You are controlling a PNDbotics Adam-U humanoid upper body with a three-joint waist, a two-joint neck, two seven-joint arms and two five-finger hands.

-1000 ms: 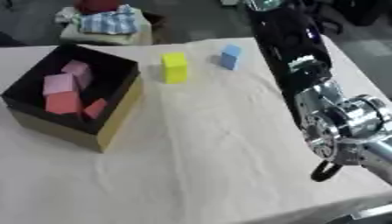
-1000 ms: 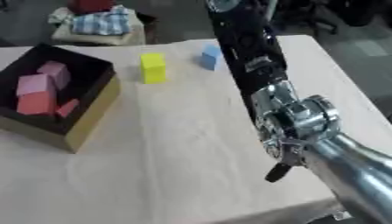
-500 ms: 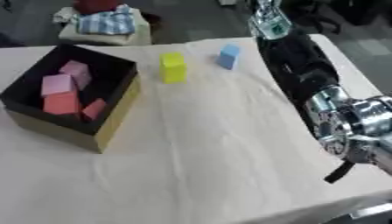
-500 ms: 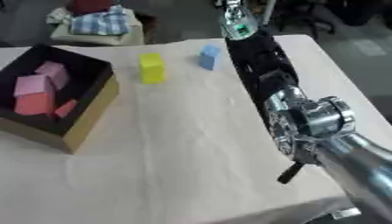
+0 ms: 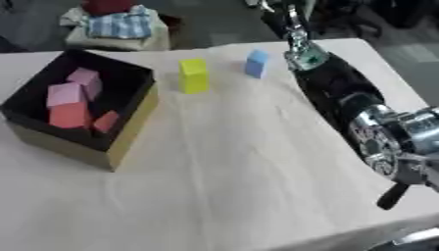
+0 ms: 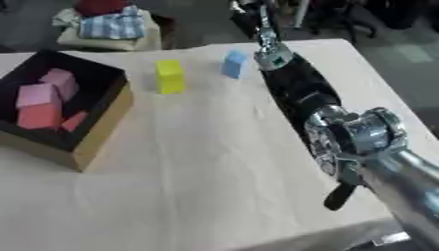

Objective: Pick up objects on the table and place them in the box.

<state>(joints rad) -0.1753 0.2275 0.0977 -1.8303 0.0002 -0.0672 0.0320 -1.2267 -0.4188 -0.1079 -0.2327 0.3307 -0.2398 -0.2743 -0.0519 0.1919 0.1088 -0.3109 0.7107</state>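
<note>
Right arm's silver joint fills the near right corner, black forearm running up to the right hand (image 5: 287, 22) at the far edge, above and just right of the blue block; fingers too blurred, cannot tell if apart or together. Cream cloth-covered worktop (image 5: 231, 162). Left side: black cardboard box with yellow outer wall (image 5: 129, 132) already holds several pink and red foam blocks (image 5: 68, 103). Left to do: yellow upright rectangular block (image 5: 194, 76) and light blue small block (image 5: 256, 63), both standing mid-far, near each other, untouched. Left hand unseen
</note>
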